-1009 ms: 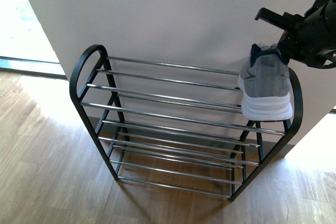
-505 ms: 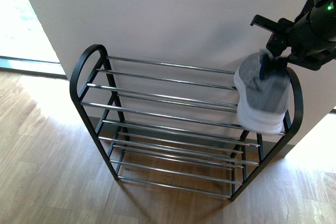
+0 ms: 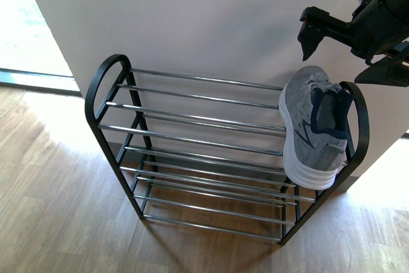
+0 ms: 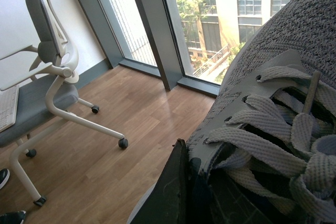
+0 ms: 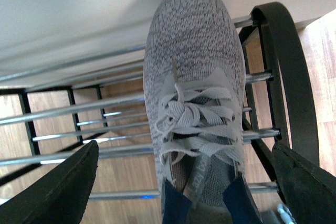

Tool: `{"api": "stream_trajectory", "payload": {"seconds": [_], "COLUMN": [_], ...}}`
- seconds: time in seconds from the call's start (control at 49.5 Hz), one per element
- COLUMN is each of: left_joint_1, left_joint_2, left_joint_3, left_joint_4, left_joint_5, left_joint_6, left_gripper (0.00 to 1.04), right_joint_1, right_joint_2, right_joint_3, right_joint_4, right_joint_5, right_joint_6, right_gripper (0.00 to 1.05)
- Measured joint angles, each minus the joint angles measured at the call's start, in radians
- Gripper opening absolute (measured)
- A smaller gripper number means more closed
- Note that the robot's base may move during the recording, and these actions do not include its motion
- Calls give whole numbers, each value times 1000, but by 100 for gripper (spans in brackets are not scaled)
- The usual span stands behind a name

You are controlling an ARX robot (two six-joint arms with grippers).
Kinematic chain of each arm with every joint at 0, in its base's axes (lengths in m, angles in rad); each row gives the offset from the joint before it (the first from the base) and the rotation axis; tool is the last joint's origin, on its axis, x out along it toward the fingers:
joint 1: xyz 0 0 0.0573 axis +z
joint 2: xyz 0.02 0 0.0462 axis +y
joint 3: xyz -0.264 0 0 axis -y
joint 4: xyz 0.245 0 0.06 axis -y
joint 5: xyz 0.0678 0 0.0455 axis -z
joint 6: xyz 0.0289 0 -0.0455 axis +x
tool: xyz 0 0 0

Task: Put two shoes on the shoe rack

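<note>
Counting one rack [image 3: 90,94], two grey sneakers [image 3: 316,126] [image 4: 273,103]

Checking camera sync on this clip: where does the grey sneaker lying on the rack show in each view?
Front view: grey sneaker on the top tier of the rack, at its right end.
Left wrist view: not in it; the second sneaker filling the right is another, no rack around.
Right wrist view: centre, seen from above.
Shared landmark: the rack's black arched side, beside it.

Sneaker [image 3: 315,127] at rack [image 3: 192,103] right end.
</note>
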Motion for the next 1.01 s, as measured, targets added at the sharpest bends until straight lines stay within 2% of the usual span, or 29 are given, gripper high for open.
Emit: {"api": "stream_trajectory", "payload": {"seconds": [0.141, 0.222, 0.384, 0.464, 0.545, 0.565, 0.585, 0.626, 0.646, 0.686, 0.767, 0.828, 1.009], "left_joint_1": [0, 0, 0, 0, 0, 0, 0, 0, 0, 0, 0, 0, 0], "left_joint_2": [0, 0, 0, 0, 0, 0, 0, 0, 0, 0, 0, 0, 0], "left_joint_3": [0, 0, 0, 0, 0, 0, 0, 0, 0, 0, 0, 0, 0], "left_joint_4": [0, 0, 0, 0, 0, 0, 0, 0, 0, 0, 0, 0, 0], "left_joint_5": [0, 0, 0, 0, 0, 0, 0, 0, 0, -1, 0, 0, -1], "left_joint_6": [0, 0, 0, 0, 0, 0, 0, 0, 0, 0, 0, 0, 0], "left_gripper": [2, 2, 2, 2, 2, 2, 2, 2, 2, 2, 2, 2, 2], "right_joint_1": [-31, -76, -196, -219, -219, -219, -222, -221, -215, -204, -183, -168, -134], "right_joint_2": [-23, -92, -378, -511, -544, -541, -538, -538, -540, -547, -590, -651, -765], "right_joint_3": [2, -51, -291, -425, -449, -459, -493, -607, -684, -781, -902, -959, -1063], "right_joint_4": [-18, 25, 43, 64, 65, 95, 191, 481, 651, 869, 1130, 1247, 1284], "right_joint_5": [-32, -30, -124, -108, -112, -129, -168, -254, -265, -267, -258, -243, -210], "right_joint_6": [-94, -206, -448, -552, -597, -596, -584, -558, -550, -541, -529, -525, -523], "right_gripper": [95, 95, 95, 95, 95, 95, 91, 83, 78, 71, 58, 48, 23]}}
